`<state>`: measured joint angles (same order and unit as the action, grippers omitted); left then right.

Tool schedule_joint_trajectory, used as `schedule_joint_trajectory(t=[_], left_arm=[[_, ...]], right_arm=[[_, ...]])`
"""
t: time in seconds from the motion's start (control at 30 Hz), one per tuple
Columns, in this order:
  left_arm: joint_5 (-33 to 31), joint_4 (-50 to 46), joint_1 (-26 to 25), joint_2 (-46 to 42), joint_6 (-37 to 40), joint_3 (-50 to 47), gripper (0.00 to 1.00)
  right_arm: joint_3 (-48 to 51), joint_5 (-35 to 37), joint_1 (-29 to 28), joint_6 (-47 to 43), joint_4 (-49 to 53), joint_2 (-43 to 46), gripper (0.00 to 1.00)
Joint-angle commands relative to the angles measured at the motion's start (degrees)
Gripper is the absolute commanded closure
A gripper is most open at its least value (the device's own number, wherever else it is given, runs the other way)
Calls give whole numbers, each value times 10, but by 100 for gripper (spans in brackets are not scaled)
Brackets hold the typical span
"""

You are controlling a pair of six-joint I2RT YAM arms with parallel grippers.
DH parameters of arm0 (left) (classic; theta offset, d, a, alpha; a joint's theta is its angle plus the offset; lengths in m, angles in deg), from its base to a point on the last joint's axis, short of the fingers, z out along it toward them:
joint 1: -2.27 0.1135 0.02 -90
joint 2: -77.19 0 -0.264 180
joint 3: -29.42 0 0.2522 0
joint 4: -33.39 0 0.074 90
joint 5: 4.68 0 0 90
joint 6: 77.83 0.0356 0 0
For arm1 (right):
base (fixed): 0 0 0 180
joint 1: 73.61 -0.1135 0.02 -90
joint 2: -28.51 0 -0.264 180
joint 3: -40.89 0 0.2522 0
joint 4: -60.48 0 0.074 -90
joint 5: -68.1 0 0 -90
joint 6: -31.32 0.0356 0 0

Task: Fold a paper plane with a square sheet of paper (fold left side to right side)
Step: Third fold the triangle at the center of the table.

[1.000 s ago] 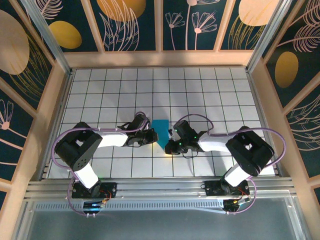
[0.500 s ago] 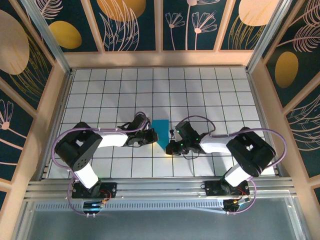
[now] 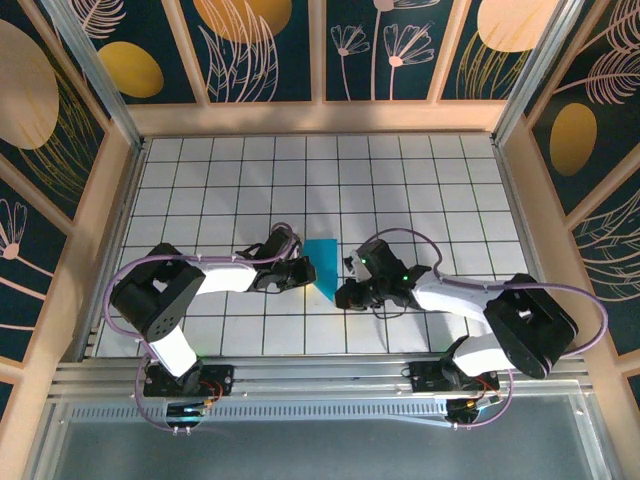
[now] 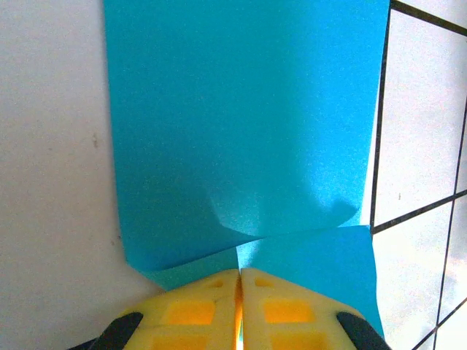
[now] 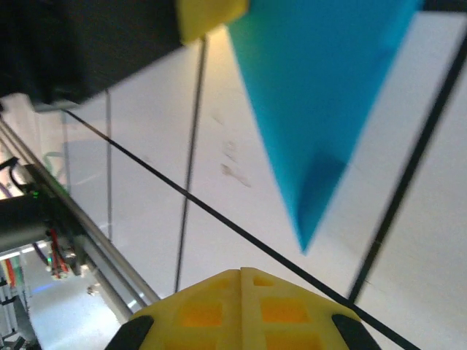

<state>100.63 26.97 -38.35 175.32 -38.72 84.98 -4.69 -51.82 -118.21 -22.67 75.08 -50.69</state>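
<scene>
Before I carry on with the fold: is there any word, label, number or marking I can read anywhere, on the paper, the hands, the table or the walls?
None: there is no text to read in these pictures.
The blue paper is plain, with no print.
The left hand and the right hand are plain yellow, with no label.
The wall panels carry only plant patterns, and the table only a black grid.

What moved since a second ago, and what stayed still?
The right arm swung its elbow out to the right and toward the near edge, stretching out flatter. Its shut jaws barely moved and are close to the pointed near tip of the blue paper. Nothing was grabbed or let go. The left arm, with its jaws together at the paper's left edge, stayed put, and so did the paper.
</scene>
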Motion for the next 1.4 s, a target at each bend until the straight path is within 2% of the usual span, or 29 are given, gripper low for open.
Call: schedule_joint_trajectory(t=[0.0, 0.17, 0.53, 1.0, 1.17, 1.37], left_arm=[[-42, -66, 1, 33, 6, -8, 89], [-42, -67, 1, 30, 6, -9, 89], [-42, -61, 1, 26, 4, -12, 89], [-34, -53, 1, 4, 10, 9, 83], [-44, -29, 1, -56, 15, -5, 80], [-10, 59, 1, -136, 3, -85, 85]], right_arm=[[-29, -14, 1, 2, -26, -37, 100], [-41, 21, 7, 22, -61, -78, 100], [-30, 38, 22, 34, -63, -110, 100], [-17, 74, 22, 18, 0, -133, 100], [-16, 95, 22, 16, 24, -135, 100], [-25, 126, 19, 11, 54, -149, 100]])
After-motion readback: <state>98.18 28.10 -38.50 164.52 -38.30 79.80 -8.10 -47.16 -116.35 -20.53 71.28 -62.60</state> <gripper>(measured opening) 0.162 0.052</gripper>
